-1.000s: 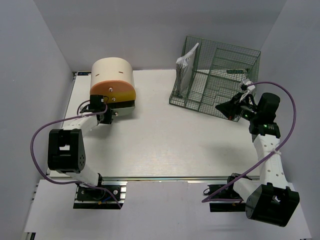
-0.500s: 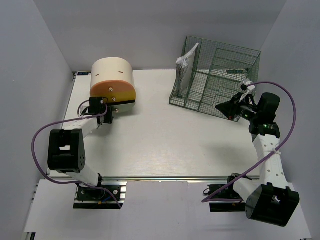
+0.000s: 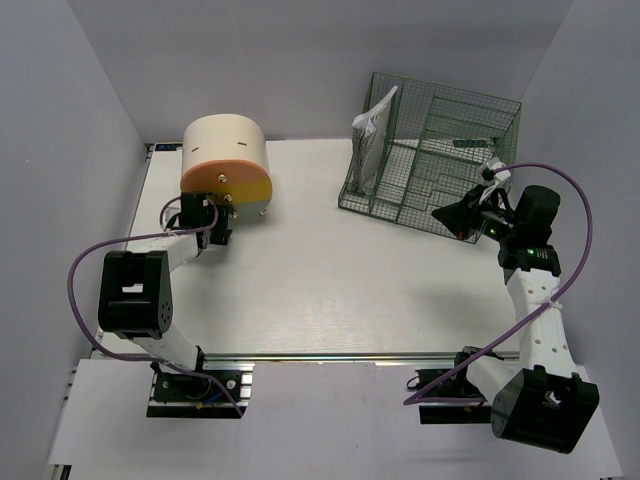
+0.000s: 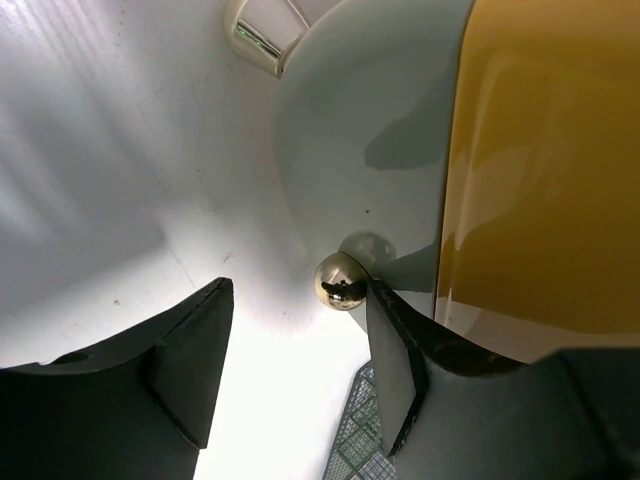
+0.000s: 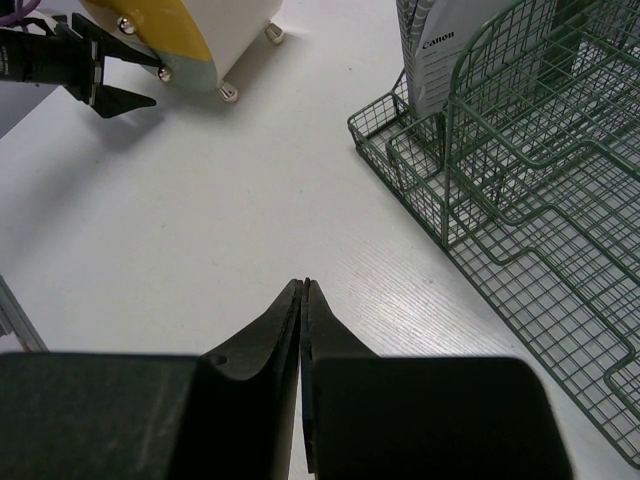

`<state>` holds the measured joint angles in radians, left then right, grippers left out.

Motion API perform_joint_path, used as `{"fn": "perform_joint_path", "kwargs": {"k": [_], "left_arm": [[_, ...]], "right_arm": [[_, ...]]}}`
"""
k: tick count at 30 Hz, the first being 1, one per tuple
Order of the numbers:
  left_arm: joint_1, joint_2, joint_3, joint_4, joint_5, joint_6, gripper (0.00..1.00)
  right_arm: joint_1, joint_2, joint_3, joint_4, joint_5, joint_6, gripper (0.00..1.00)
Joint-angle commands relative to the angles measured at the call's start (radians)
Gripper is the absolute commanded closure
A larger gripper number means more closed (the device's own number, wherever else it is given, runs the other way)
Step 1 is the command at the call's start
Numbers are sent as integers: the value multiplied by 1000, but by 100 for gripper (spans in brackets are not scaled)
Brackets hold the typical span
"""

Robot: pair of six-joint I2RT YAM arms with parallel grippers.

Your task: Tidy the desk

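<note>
Left claw (image 4: 290, 370) is spread apart around a brass knob (image 4: 340, 281) on the round drawer box (image 3: 226, 150); right claw (image 5: 302, 300) is pressed together, empty, above the white surface (image 3: 320, 270). Grey walls (image 3: 300, 60) enclose the surface on three sides. The right arm (image 3: 530, 290) hides a corner of the green wire rack (image 3: 440, 130).

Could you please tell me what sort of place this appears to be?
Probably a robotics test cell staged as an office desk: a white desk boxed in by plain walls, with a green wire rack and a round drawer box on it.
</note>
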<state>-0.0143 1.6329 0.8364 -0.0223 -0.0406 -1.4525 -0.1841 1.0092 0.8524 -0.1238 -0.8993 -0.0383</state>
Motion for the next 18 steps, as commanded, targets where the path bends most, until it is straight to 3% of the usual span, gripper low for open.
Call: {"fn": "perform_joint_path", "kwargs": {"k": [1, 5, 8, 10, 18], "left_arm": [[4, -2, -2, 62, -1, -8, 34], [4, -5, -7, 62, 1, -8, 34], [4, -19, -8, 29, 13, -8, 44], [13, -45, -11, -22, 12, -5, 57], [31, -257, -94, -96, -80, 56, 58]], "right_arm": [[-5, 3, 10, 12, -3, -20, 94], [-5, 3, 10, 12, -1, -21, 95], [-3, 3, 10, 10, -1, -22, 95], [-5, 5, 11, 12, -4, -22, 95], [-3, 9, 5, 9, -10, -23, 95]]}}
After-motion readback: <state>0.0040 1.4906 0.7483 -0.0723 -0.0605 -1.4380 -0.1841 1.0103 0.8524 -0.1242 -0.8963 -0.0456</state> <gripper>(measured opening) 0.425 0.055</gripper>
